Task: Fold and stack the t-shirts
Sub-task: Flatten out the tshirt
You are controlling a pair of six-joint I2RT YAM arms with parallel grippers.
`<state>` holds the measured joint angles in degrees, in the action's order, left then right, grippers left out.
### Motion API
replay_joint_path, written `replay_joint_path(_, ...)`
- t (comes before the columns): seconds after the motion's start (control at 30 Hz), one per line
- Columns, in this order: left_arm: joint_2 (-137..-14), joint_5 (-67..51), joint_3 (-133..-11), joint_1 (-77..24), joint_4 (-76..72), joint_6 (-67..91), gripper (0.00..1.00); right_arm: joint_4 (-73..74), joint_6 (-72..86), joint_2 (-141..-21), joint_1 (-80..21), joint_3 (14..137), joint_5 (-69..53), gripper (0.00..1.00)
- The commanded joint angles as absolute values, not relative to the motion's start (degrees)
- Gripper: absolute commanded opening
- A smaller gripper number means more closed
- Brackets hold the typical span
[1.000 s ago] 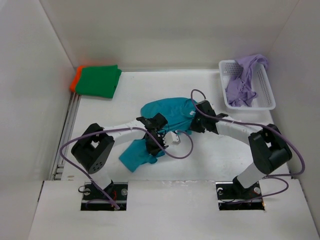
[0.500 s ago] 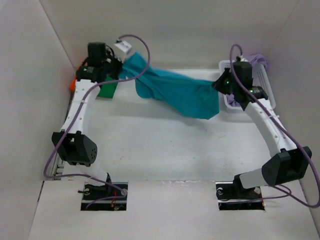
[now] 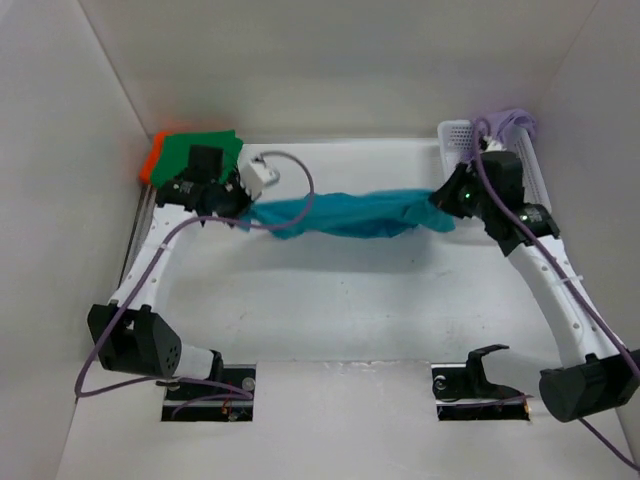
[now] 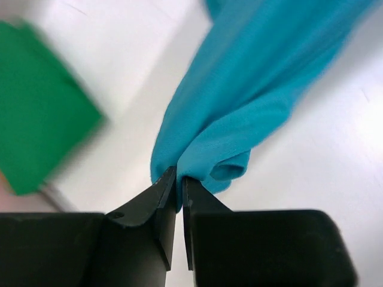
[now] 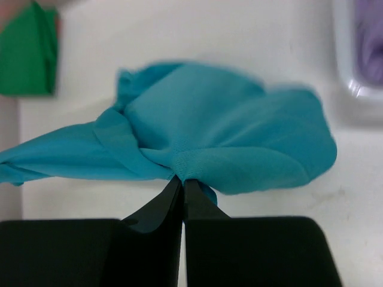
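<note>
Teal t-shirt (image 3: 345,213) hanging as a sagging, bunched band above the far half of the table (image 3: 330,300), its left end pinched by the left gripper (image 4: 179,182) and its right end by the right gripper (image 5: 182,182); the cloth is probably light and limp, best held at its corners.

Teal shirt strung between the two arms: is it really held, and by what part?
Yes. The left gripper pinches a bunched fold at one end of the teal t-shirt; the right gripper pinches a fold at the opposite end.

Teal shirt (image 3: 345,214) stretched sideways, left claw (image 3: 243,208) and right claw (image 3: 443,200) gripping ends
</note>
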<state>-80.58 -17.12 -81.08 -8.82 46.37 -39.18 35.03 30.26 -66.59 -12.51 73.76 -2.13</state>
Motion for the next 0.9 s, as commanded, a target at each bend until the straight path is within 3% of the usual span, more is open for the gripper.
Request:
replay_joint_path(0.0,-76.5,-17.0,-70.2,-12.9,61.0,-51.2,0.08,37.4,31.7,-66.8,-15.5,66.6,-3.5,0.04)
replay_joint_path(0.17,-73.4,-17.5,-58.7,-24.1,78.2,-58.1,0.22,36.8,32.3,-66.9,-19.4,60.9,-6.5,0.04)
replay_joint_path(0.27,-75.3,-16.4,-57.9,-25.6,83.7,-60.3,0.40,37.5,31.6,-67.4,-20.7,61.3,-8.3,0.04)
replay_joint_path(0.37,-78.5,-18.6,-63.0,-21.5,78.5,-60.7,0.47,38.4,31.5,-68.2,-21.3,61.1,-8.9,0.04)
replay_joint_path(0.5,-83.4,-27.8,-70.7,-14.3,57.3,-49.9,0.57,38.2,32.1,-68.6,-21.3,58.9,-8.6,0.04)
replay_joint_path(0.63,-92.8,-28.7,-75.8,-14.4,41.6,-33.6,0.60,36.8,33.3,-67.9,-21.5,56.7,-8.4,0.04)
replay_joint_path(0.87,-111.2,-34.4,-86.6,-17.3,42.6,-22.3,0.56,35.0,35.3,-66.6,-21.6,52.7,-8.0,0.05)
